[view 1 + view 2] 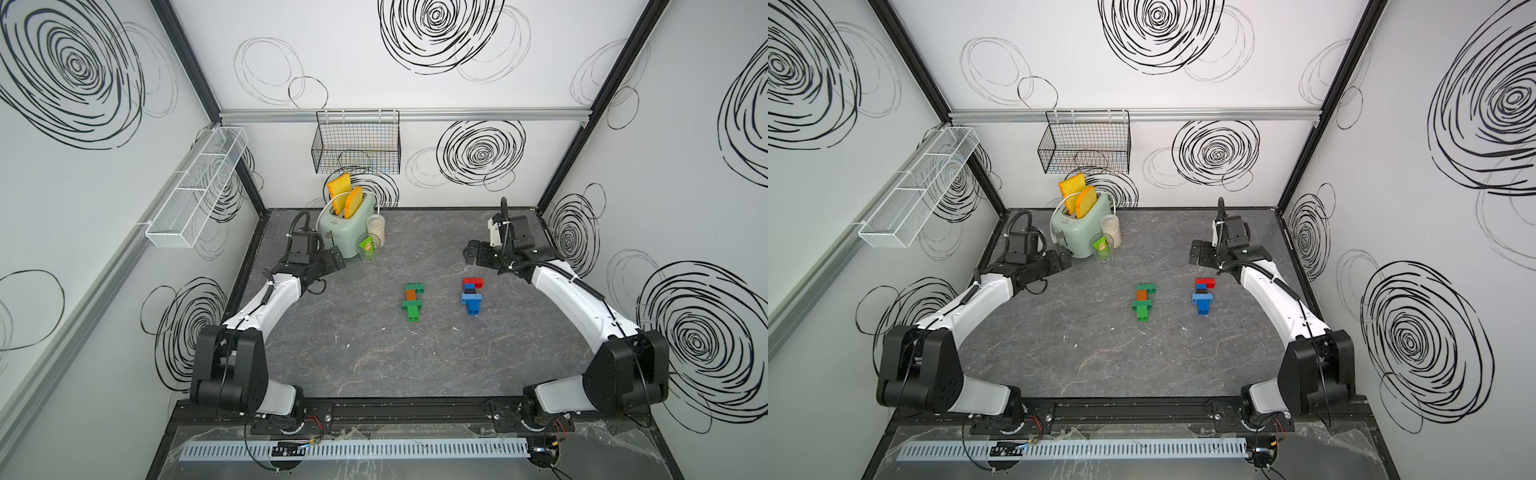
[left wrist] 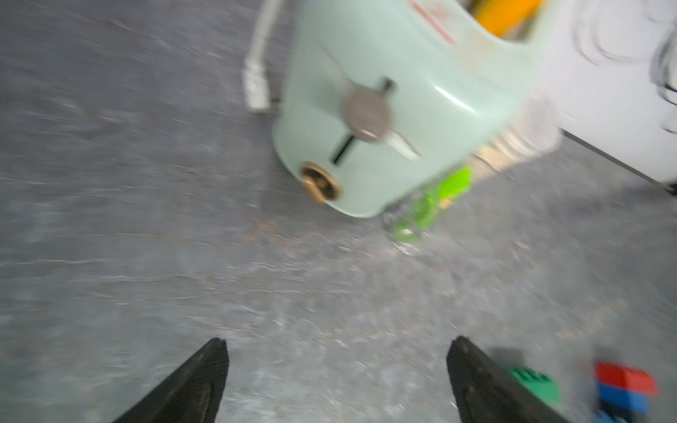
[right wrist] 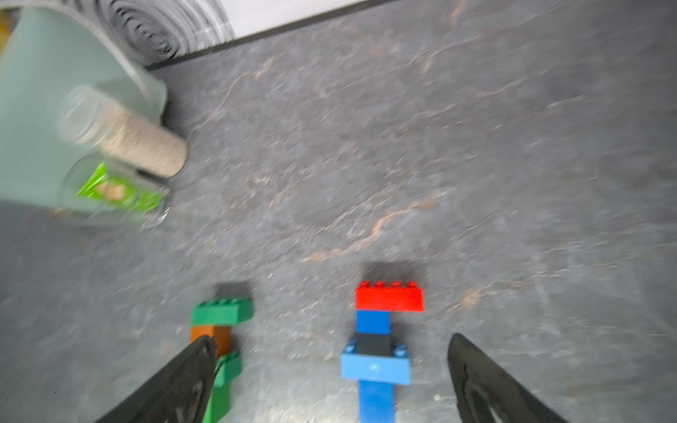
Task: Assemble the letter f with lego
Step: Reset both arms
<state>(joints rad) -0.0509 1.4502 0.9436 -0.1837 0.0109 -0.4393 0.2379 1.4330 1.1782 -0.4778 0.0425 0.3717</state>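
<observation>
**A:** Two lego builds lie flat on the counter (image 1: 374, 365), between the claws. One is a green and orange-brown build (image 1: 412, 301). The other is a red, blue and black build (image 1: 472, 296), near it on the right claw's side and not touching it.

**B:** And the claws?

**A:** The left claw (image 2: 337, 340) is spread wide and holds nothing. The right claw (image 3: 331, 337) is just as wide and empty. In its wrist view the red, blue and black build shows between its fingers, and one finger hides part of the green build.

**B:** What crowds them?

**A:** Just ahead of the left claw stands a mint toaster (image 1: 340, 232) with two toast slices (image 1: 353, 203) sticking up and a white cord (image 2: 256, 73). A glass (image 1: 369, 253) holding a green packet and a jar (image 1: 376, 228) stand right beside the toaster, towards the right claw.
</observation>
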